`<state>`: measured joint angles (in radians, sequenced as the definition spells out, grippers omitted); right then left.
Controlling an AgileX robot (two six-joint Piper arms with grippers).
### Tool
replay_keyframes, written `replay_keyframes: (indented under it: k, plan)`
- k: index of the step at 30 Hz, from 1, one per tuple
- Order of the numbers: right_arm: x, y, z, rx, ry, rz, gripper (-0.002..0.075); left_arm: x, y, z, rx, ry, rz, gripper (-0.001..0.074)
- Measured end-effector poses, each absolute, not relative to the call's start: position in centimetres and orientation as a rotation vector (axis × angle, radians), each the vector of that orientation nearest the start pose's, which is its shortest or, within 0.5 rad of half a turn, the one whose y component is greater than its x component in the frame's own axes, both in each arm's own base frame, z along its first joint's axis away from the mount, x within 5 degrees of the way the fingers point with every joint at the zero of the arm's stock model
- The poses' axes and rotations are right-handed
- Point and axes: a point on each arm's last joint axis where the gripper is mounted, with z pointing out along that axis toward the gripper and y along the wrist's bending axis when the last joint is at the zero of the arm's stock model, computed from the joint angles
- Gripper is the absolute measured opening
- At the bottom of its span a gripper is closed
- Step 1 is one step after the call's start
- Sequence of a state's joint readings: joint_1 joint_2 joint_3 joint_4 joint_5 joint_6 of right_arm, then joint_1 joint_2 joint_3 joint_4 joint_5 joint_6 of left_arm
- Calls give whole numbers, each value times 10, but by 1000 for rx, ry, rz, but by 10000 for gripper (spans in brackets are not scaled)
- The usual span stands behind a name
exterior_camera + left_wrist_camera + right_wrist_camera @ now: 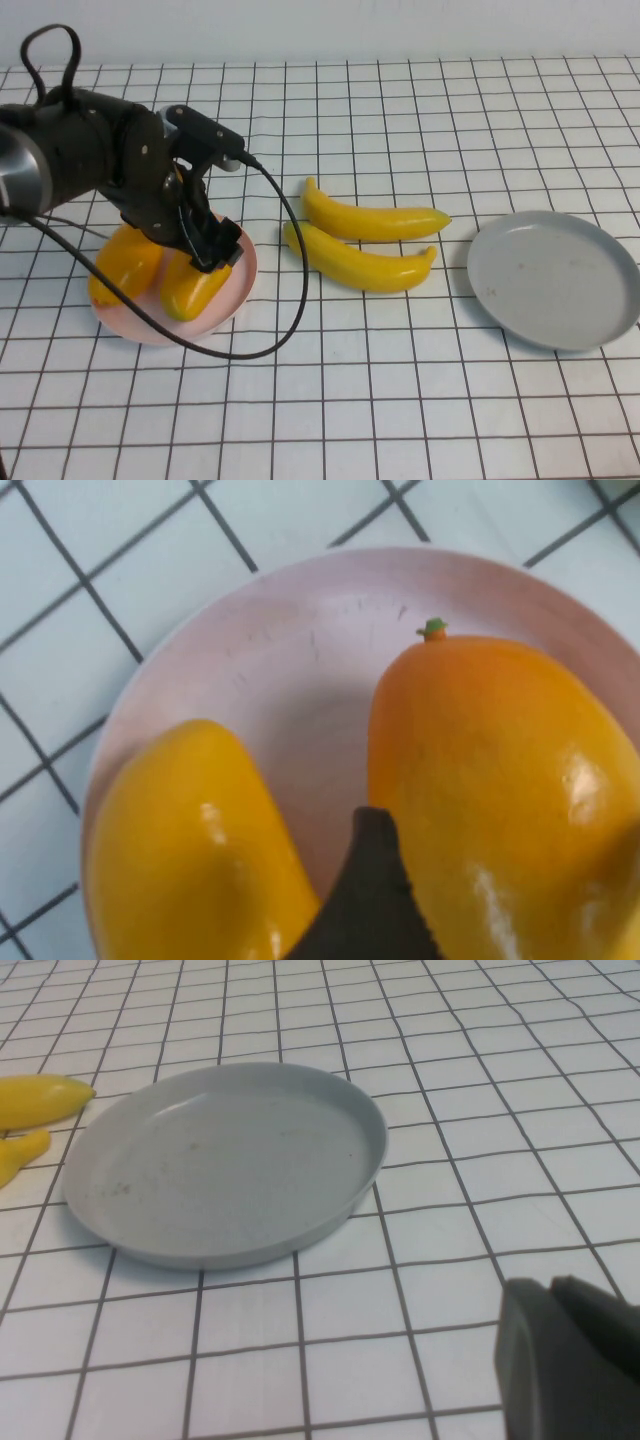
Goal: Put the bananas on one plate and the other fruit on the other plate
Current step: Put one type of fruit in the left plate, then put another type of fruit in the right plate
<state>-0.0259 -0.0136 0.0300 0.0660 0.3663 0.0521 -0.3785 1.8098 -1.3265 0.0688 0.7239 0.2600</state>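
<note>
In the high view, the left gripper (205,250) is at the left of the frame, low over the round pale pink shallow plate (243,283). Its jaws stand wide apart around the nearer of the two plump glossy orange-yellow mango-like fruits (190,288); whether they press this fruit I cannot tell. The second mango-like fruit (122,263) lies just beside it on the same pink plate, more to the left edge. In the middle of the frame the two long curved yellow plastic bananas (365,240) lie side by side on the white table with a black grid (400,380), near each other and not on any plate. At the right of the frame the round plain grey shallow plate (555,280) holds nothing. The right gripper does not show in this view.

In the left wrist view, both mango-like fruits (500,800) rest on the pink plate (290,660); one has a small green stem. One dark finger (365,900) of the left gripper comes up from the bottom middle of the frame, between the two fruits.

In the right wrist view, the grey plate (220,1160) fills the upper left part of the frame, and the banana tips (35,1100) touch the left edge. A dark part of the right gripper (565,1360) is at the lower right, above the table and apart from the plate; its jaws are closed together and hold nothing.
</note>
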Motion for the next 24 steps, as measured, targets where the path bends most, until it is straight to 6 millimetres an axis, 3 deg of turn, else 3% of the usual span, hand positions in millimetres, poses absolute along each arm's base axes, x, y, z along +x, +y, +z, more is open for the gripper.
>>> replay_keyframes:
  k: [3,7,9,18,24]
  plan:
    - [53,1,171,114,1863,83,-17,346,-140,249,871,2469,39,423]
    - [53,1,171,114,1863,83,-16,316,-134,272,833,2362,14,107]
    - [53,1,171,114,1863,83,-16,298,-126,280,788,2348,-3,50]
    - [53,1,171,114,1863,83,-16,186,-81,321,541,2110,-173,2]
    - [53,1,171,114,1863,83,-16,128,-57,315,419,2032,-277,1]
